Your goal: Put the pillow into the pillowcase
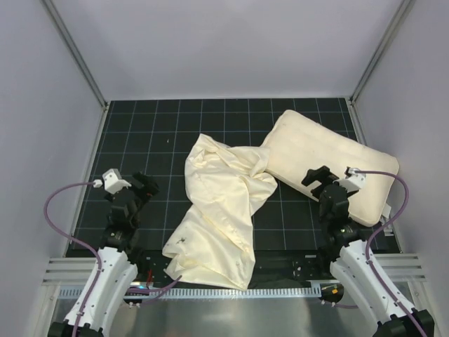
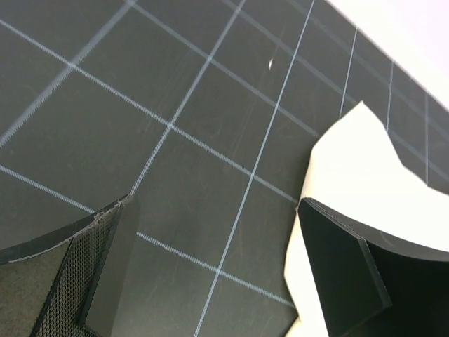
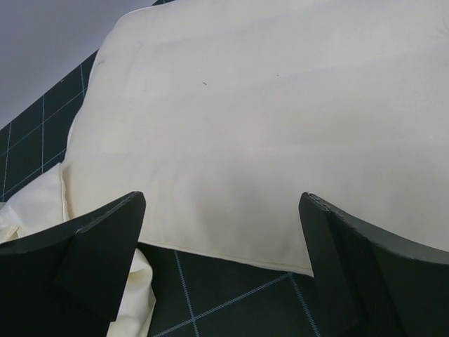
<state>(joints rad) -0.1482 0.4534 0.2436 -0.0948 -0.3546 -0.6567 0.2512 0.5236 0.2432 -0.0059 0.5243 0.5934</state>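
The pillow is a thick cream cushion lying at the back right of the black grid mat; it fills the right wrist view. The pillowcase is a thin wrinkled cream sack spread down the middle of the mat, its top right corner touching the pillow. My right gripper is open and empty, hovering over the pillow's near edge. My left gripper is open and empty over bare mat, left of the pillowcase, whose edge shows in the left wrist view.
The black grid mat is bounded by grey walls on the left, back and right. A metal rail runs along the near edge between the arm bases. The pillowcase's lower end reaches that rail.
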